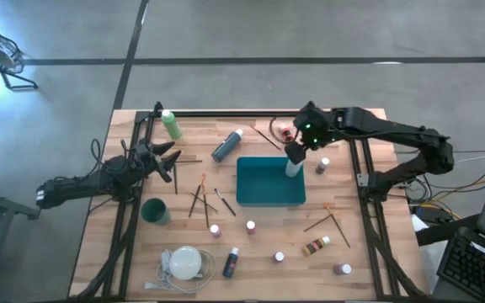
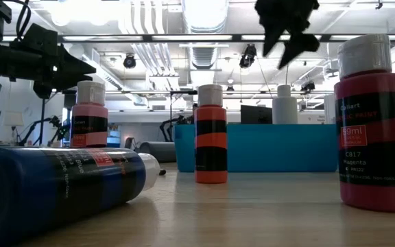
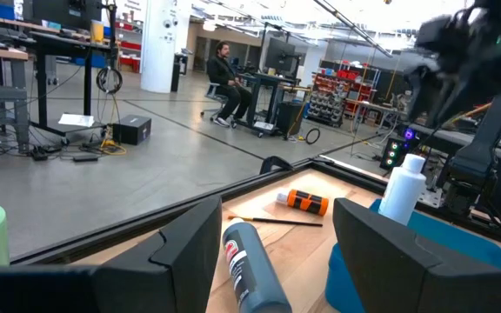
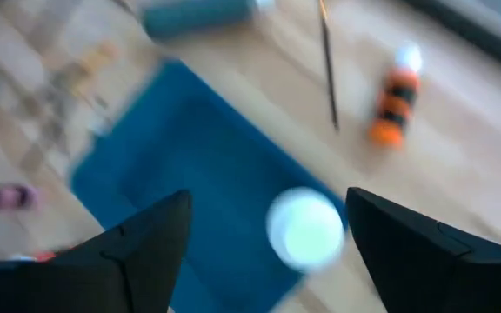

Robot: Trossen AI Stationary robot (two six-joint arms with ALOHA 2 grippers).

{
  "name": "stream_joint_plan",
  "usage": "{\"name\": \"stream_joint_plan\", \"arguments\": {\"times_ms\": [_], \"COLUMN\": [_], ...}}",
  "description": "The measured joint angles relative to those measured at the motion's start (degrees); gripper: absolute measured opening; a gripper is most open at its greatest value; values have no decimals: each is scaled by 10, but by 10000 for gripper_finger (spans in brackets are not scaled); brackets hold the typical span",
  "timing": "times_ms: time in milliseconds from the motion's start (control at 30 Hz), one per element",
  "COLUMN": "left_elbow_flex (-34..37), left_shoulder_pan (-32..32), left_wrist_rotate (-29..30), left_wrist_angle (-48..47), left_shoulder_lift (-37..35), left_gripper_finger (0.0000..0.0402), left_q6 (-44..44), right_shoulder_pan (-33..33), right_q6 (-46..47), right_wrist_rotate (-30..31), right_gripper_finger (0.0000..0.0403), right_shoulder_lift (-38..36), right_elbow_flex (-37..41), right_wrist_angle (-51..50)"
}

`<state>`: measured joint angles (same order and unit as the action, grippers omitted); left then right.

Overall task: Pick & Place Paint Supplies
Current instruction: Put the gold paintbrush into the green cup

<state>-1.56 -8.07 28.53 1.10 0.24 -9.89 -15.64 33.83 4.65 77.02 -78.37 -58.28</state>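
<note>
**A:** How far is the task going now?

**B:** It is only beginning, I think. One white bottle [image 1: 294, 168] is standing upright inside the teal tray [image 1: 259, 200], at the corner nearest to the right arm. I am seeing nothing else in the tray. All the other supplies are on the table [image 1: 369, 252] around it.

**A:** Which ones are waiting outside?

**B:** A green bottle [image 1: 171, 124] is standing and a grey-blue bottle [image 1: 226, 145] is lying at the far side. An orange bottle [image 1: 286, 132] is lying near the right arm. Thin brushes [image 1: 200, 200] are lying to the left of the tray, more brushes [image 1: 331, 219] to its right, and several small bottles are standing along the near side, for example a magenta one [image 1: 316, 246]. So most of the work is left.

**A:** And where is the white bottle relative to the right gripper?

**B:** The right gripper [image 1: 300, 145] is hanging just above it. In the right wrist view the white cap is showing between the two fingers, lower than them. The jaws are standing wide apart and they are holding nothing; the bottle is standing free.

**A:** And the other arm?

**B:** The left gripper [image 1: 165, 160] is waiting over the left part of the table, well apart from the tray. Its fingers are parted and empty.
</note>
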Motion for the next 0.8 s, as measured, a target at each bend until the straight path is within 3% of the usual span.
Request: {"name": "stream_joint_plan", "arguments": {"times_ms": [167,300,367,500,800], "left_elbow_flex": [0,0,0,0,0], "left_shoulder_pan": [0,0,0,0,0], "left_wrist_rotate": [0,0,0,0,0], "left_wrist_angle": [0,0,1,1,2], "left_shoulder_lift": [0,0,0,0,0], "left_gripper_finger": [227,227,227,227,227], "left_q6": [0,0,0,0,0], "right_shoulder_pan": [-17,-58,-81,-105,-131], "right_q6": [-75,-130,-149,-207,-243], "right_wrist_rotate": [-7,-62,-85,-90,-43], "right_gripper_finger": [272,255,247,236,235], "right_shoulder_lift": [-28,-22,0,75,300], "right_elbow_flex": [0,-4,-38,-165,-485], "right_wrist_angle": [170,339,364,285,-114]}}
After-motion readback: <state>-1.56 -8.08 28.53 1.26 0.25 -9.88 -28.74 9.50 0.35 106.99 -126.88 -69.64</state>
